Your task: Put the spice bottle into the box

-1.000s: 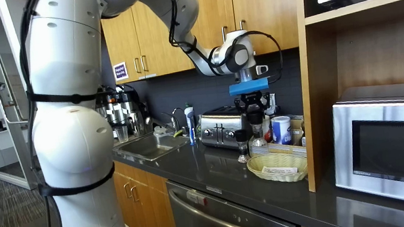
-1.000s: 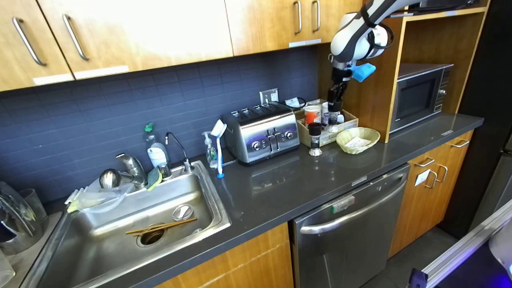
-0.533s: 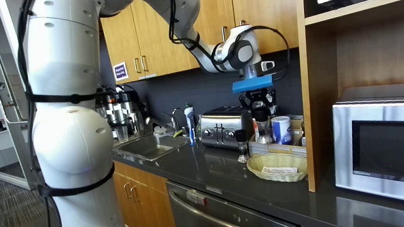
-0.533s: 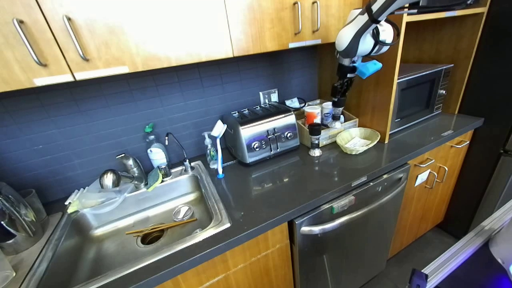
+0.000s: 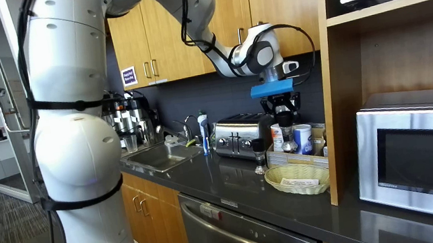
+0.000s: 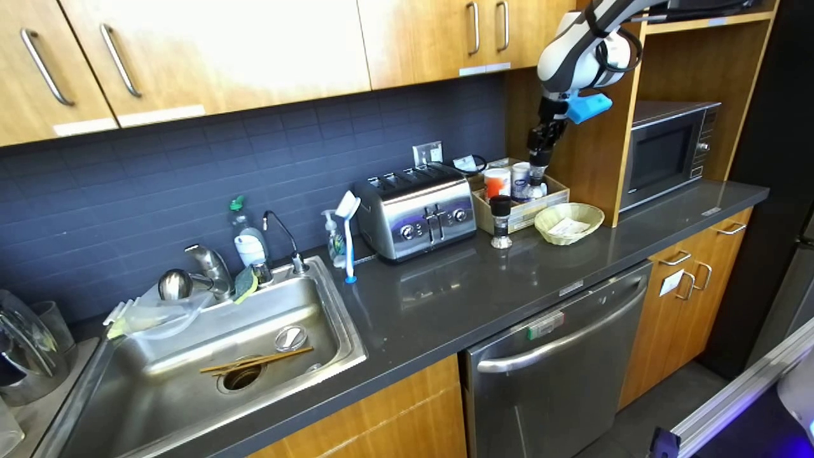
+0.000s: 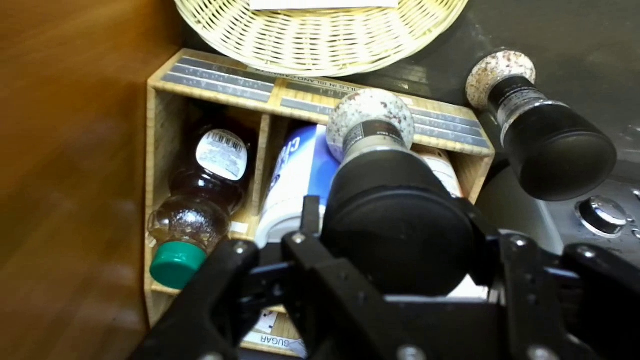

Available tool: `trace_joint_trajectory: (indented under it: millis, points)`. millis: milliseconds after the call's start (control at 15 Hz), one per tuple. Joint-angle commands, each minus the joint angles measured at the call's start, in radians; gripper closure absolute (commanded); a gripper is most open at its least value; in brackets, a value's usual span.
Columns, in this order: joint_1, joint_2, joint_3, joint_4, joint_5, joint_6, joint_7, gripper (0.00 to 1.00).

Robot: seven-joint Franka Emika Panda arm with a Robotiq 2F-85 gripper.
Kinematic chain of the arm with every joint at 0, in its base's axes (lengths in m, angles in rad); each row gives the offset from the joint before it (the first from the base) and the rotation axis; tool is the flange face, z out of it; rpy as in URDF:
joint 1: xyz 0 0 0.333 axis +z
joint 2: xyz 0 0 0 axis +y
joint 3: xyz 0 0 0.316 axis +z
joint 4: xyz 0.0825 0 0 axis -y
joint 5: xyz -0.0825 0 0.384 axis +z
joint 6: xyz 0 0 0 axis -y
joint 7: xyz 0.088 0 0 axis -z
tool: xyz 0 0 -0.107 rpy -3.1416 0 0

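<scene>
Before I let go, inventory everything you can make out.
Toaster: 1, silver, on counter
Box: 1, pale wood, beside toaster
Held spice bottle: 1, black-clear, over box
Other spice bottle: 1, black-clear, on counter
Canisters: 2, one orange-white, one blue-white, in box
Green-capped bottle: 1, dark, in box
Basket: 1, pale yellow, by box
Paper: 1, white, in basket
Brush: 1, blue-white, on counter
Sink: 1, silver, in counter
Chopsticks: 2, brown, in sink
Soap bottles: 2, clear, near sink
Microwave: 1, silver, on counter
Dishwasher: 1, grey, under counter
Cabinets: several, tan, above and below counter
Hand: 1, black, on held spice bottle
Arm: 1, white, over counter
</scene>
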Motion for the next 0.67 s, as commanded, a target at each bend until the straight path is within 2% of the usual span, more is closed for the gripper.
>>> trace_joint_trajectory:
  millis: [0,600]
  points:
    - [0.009,-0.038,-0.011,-0.033,-0.016,0.007,0.047,0.6]
    - [0.03,-0.04,-0.059,-0.04,-0.139,0.046,0.283,0.6]
